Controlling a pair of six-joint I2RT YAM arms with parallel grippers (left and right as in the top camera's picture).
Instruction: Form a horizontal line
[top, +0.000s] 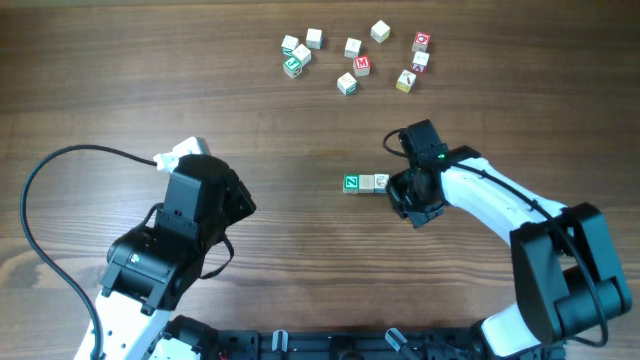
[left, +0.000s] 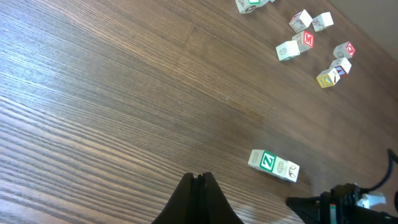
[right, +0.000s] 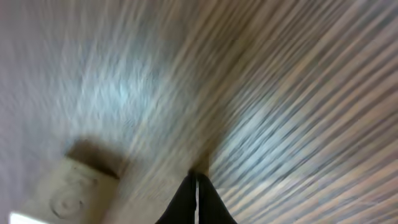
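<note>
Right tool (right: 196, 180) pinched together beside cube row (top: 366, 183), green Z cube (top: 351, 182) at far end, left tool (left: 198, 180) together

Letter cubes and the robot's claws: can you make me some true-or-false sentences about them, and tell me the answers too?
1. In the overhead view, the green Z cube sits at the left end of the short row. True.
2. The right gripper is holding a cube. False: it is shut with nothing between its fingers, just beside the row.
3. The left gripper is shut and holds nothing. True.
4. The red M cube is part of the row. False: it lies among the loose cubes on the far side of the table.
5. The row has five cubes. False: it has three.
</note>
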